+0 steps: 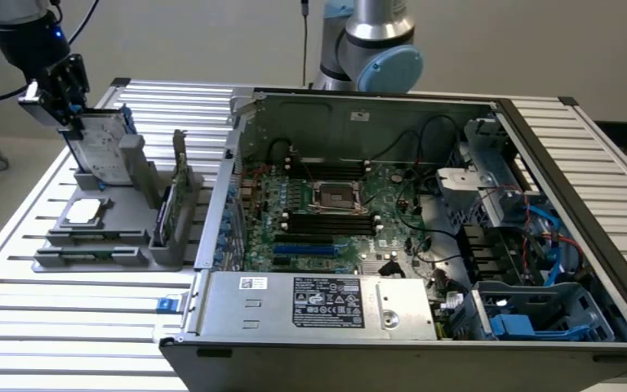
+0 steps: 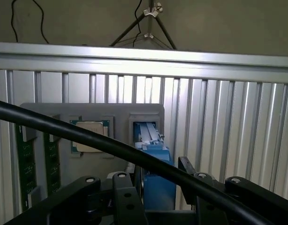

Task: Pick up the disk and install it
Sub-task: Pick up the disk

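Your disk (image 1: 101, 145) stands on end in its holder (image 1: 117, 255), long axis vertical. The gripper (image 1: 72, 116) sits above it, open jaws straddling its top edge.

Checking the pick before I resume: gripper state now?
Gripper: open, at the top edge of the disk, which stands in its holder; nothing held.

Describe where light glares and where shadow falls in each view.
Exterior view: the table slats catch even, pale light, while the inside of the computer case lies dimmer. Wrist view: the table's rail glares bright beneath a dark wall, and a black cable crosses the disk as a dark band.
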